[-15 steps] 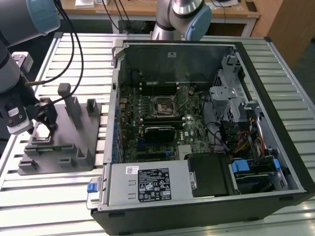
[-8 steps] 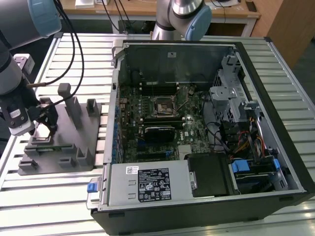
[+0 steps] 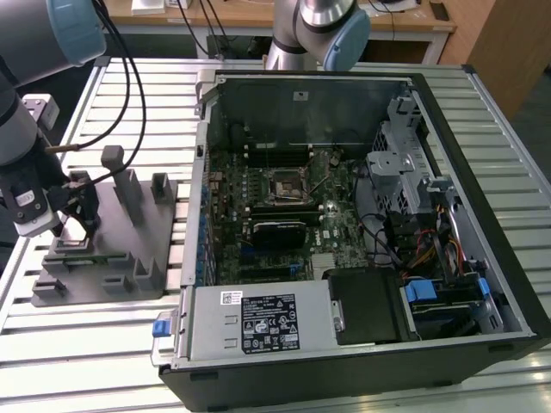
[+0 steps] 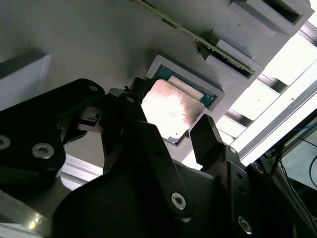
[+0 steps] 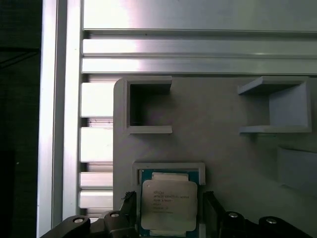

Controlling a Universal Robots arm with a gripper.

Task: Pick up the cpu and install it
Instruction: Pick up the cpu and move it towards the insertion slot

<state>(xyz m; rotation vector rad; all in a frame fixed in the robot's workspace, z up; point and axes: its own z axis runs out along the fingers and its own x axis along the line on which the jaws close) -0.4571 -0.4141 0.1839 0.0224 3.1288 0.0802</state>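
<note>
The cpu [image 5: 169, 204], a small square chip with a pale silver top, lies flat in a framed pocket of the grey holder tray [image 5: 223, 144]. In both wrist views my gripper [image 5: 169, 214] is right over it, open, with one black finger on each side of the chip [image 4: 173, 106] and a thin gap to each edge. In the exterior view the gripper [image 3: 77, 219] hangs low over the tray [image 3: 116, 267] at the exterior view's left. The black motherboard socket [image 3: 284, 185] sits inside the open computer case [image 3: 362, 215].
Upright grey pegs [image 3: 129, 194] stand on the tray close beside the gripper. Black cables [image 3: 129, 77] run from the arm over the slatted metal table [image 3: 86, 344]. A second arm's base [image 3: 318, 34] stands behind the case. Drive bays and wiring fill the case's right side.
</note>
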